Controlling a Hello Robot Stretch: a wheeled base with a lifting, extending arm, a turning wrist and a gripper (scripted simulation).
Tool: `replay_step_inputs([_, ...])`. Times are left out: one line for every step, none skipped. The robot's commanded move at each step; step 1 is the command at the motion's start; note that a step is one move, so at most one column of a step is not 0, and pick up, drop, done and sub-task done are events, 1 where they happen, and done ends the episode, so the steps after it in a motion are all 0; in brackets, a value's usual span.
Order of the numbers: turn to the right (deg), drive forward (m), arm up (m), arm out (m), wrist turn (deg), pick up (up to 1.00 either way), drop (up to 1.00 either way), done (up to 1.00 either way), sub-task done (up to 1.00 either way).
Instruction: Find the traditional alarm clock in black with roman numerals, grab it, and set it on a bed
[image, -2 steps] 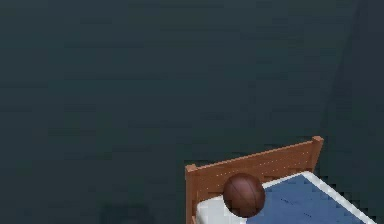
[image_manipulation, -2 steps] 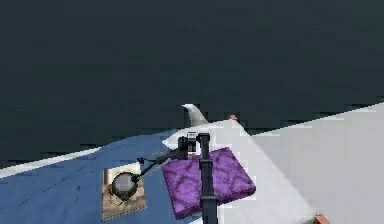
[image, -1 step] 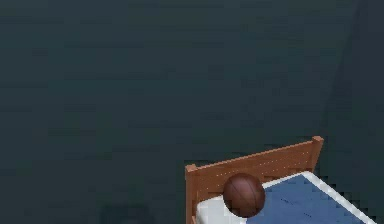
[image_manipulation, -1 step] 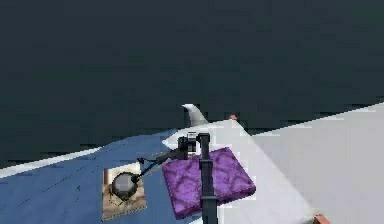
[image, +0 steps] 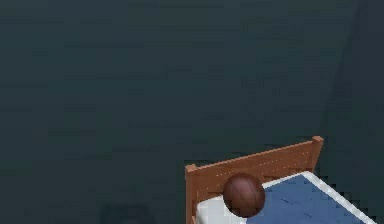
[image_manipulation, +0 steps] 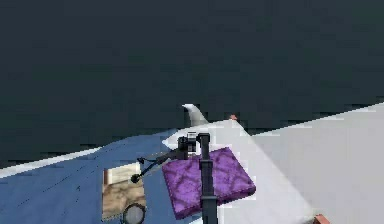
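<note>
By the dark wall (image: 150, 80), the blue bed (image_manipulation: 60, 185) carries a purple pad (image_manipulation: 233, 178), a brown ball (image: 243, 194), a tan flat thing (image_manipulation: 115, 192) and a small round thing (image_manipulation: 133, 212), maybe the clock, near the pincer (image_manipulation: 142, 174), and I cannot tell if the pincer holds anything.

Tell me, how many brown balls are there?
1. The brown ball sits on the bed by its wooden headboard. Others could be hidden.
</note>
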Motion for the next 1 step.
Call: replay_step_inputs([0.0, 0.00, 0.10, 0.00, 0.0, 0.00, 0.00, 0.00, 0.00])
